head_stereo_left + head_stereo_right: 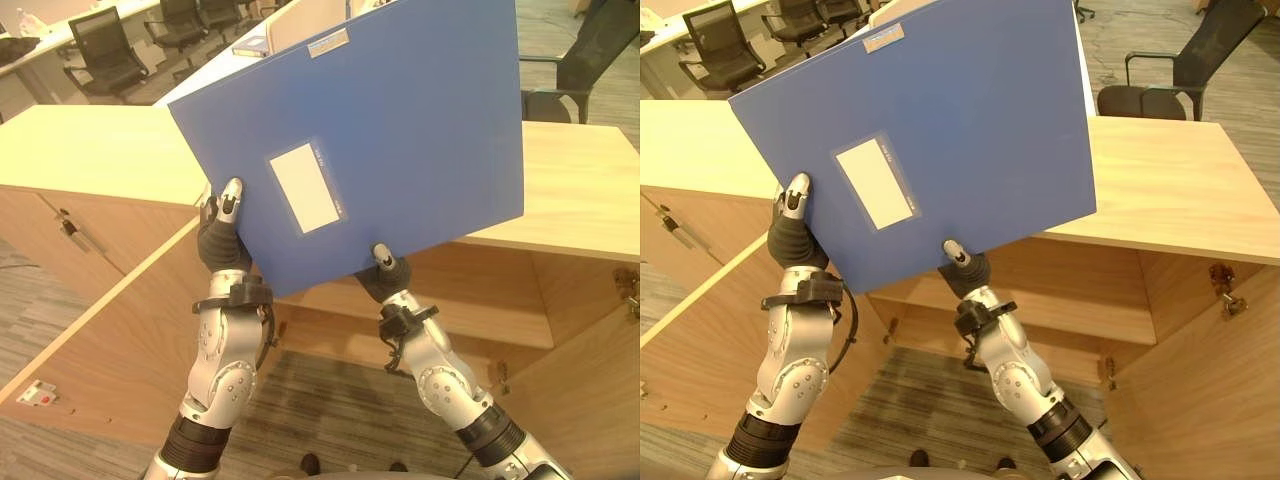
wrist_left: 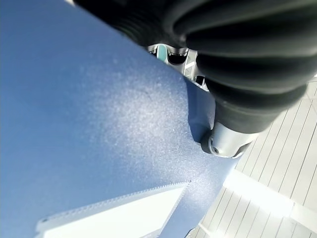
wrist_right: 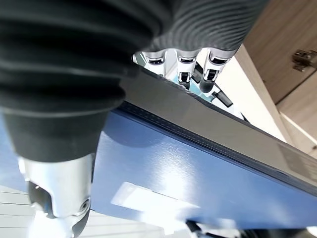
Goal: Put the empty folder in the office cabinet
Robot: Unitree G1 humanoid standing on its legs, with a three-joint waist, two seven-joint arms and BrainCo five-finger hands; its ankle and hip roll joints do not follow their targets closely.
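Left eye view: left robot hand grips folder [image 1: 380, 130] above open cabinet [image 1: 470, 300].

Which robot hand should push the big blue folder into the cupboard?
Probably right: the right hand is open around the flat blue folder at its bottom edge, just above the open wooden cabinet; the left hand grips its side.
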